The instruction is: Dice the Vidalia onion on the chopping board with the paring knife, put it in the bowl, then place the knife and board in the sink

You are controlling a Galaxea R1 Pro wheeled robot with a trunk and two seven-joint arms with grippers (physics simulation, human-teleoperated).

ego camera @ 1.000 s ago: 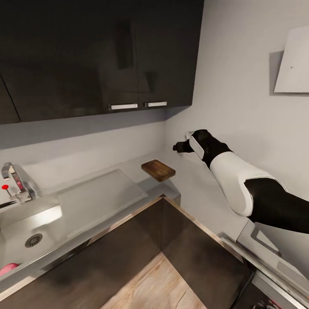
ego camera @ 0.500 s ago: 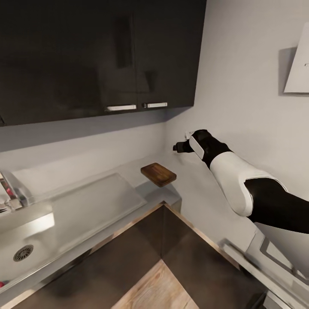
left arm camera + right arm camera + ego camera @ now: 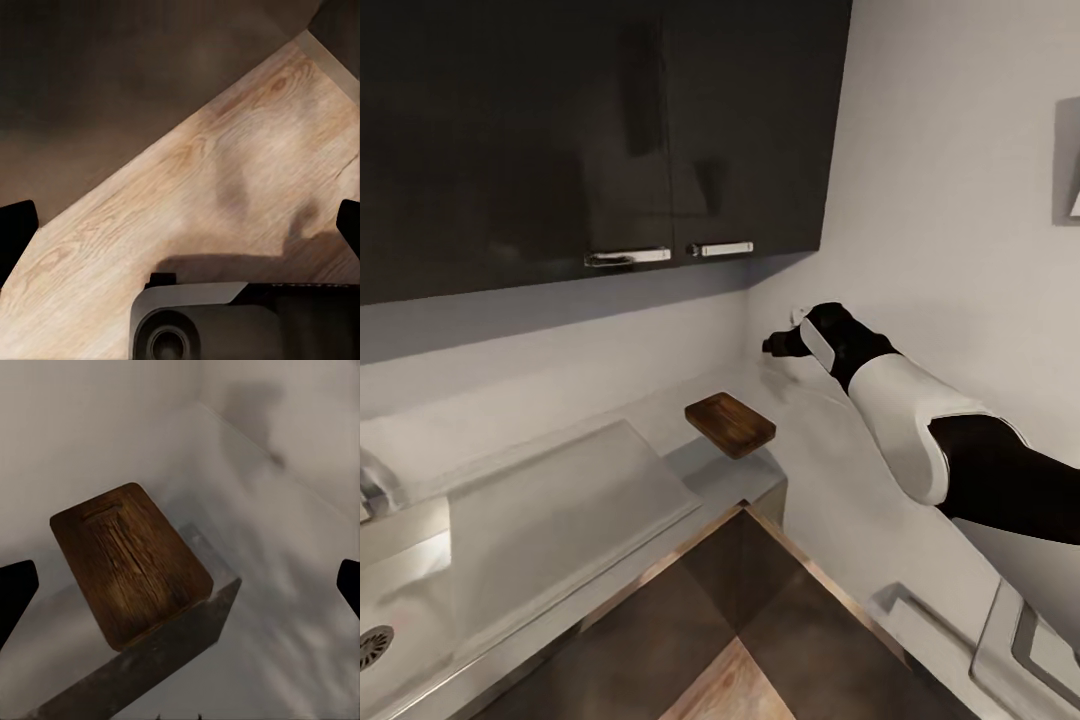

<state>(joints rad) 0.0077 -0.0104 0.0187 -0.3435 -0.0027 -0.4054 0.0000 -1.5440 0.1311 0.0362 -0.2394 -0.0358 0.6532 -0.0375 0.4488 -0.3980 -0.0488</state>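
The right gripper (image 3: pixel 772 345) is extending over the corner of the countertop (image 3: pixel 830 470), above and beyond the chopping board (image 3: pixel 730 424). In the right wrist view its two fingertips (image 3: pixel 16 585) are sitting at opposite edges of the frame, so we are reading the jaws as spread wide and carrying nothing. The left gripper's fingertips (image 3: pixel 15 225) are likewise standing far apart in the left wrist view, released and empty, and are facing the wooden floor (image 3: pixel 225 187).

The chopping board is lying flat on the countertop near the inner corner, bare on top. The sink (image 3: pixel 390 620) is lying at the far left of the head view; we are seeing only its drain and part of its basin. The Vidalia onion, paring knife and bowl are not identifiable here.

We are judging the task to be at its first step: the onion is not yet on the board. The next move is calling for moving toward the chopping board at the counter corner, away from the sink.
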